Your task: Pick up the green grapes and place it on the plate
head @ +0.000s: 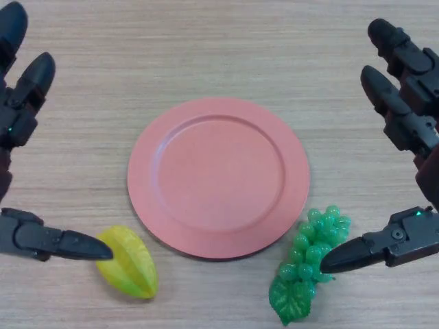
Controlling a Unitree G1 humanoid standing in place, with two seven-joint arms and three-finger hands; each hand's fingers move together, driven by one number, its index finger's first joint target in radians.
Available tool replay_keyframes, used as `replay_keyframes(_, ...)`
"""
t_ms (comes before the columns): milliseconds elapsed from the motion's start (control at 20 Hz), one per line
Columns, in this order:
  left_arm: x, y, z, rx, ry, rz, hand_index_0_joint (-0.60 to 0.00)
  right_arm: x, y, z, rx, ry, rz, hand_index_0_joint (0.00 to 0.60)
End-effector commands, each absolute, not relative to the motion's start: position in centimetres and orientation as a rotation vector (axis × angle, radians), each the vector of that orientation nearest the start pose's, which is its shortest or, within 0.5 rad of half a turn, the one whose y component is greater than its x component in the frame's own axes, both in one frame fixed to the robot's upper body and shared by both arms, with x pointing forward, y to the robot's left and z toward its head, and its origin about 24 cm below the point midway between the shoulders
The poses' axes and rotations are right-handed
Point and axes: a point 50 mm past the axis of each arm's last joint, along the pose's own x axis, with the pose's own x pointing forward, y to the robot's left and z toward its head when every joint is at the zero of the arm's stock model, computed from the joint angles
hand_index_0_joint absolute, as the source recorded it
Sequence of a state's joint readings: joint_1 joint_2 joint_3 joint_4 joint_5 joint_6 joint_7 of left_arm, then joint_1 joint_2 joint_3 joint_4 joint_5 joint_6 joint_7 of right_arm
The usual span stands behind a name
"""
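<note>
Green grapes (pixel 310 266) lie flat on the worktop (pixel 226 48), just off the plate's lower-right rim — top berries almost touching it, leaf end pointing down toward you. Not lifted yet; nothing on the pink plate (pixel 218 177), which sits centre, so the carry is short, up and left.

Your right hand (pixel 405 130) is already the obvious one for the job: it brackets the bunch, thumb tip over the right side of the berries, the fingers stretched out well above and to the right. Spread wide, holding nothing. I can't tell from the head view whether the thumb actually touches the grapes or hovers over them — read it as a pre-grasp pose.

My guess at next move: bring the fingers down over the bunch and close against the thumb. The cluster looks lumpy and soft-moulded, so grab across the fat middle, not the leaf — the leaf end would likely flop or slip.

Left hand (pixel 24 103) mirrors it on the other side, also open and empty, thumb tip at the yellow starfruit (pixel 129 262) lower left of the plate. That's a distractor; keep the left parked.
</note>
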State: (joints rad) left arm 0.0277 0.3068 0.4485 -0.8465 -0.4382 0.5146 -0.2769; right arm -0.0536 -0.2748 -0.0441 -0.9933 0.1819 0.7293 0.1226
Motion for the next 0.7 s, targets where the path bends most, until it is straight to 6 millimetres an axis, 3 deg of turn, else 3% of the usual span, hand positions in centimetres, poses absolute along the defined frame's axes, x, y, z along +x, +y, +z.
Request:
replay_keyframes(50, 18.3, 22.3, 22.4, 0.223, -0.603, -0.148, 0.0, 19.0, -15.5, 22.2, -0.227, -0.492, 0.221, 0.0)
replay_keyframes(500, 18.9, 22.8, 21.0, 0.239, -0.616, -0.118, 0.0, 19.6, -15.0, 20.2, -0.27, -0.482, 0.274, 0.0)
replay_keyframes(700, 19.5, 23.5, 20.5, 0.273, -0.617, -0.077, 0.0, 20.6, -14.9, 17.9, -0.436, -0.494, 0.326, 0.0)
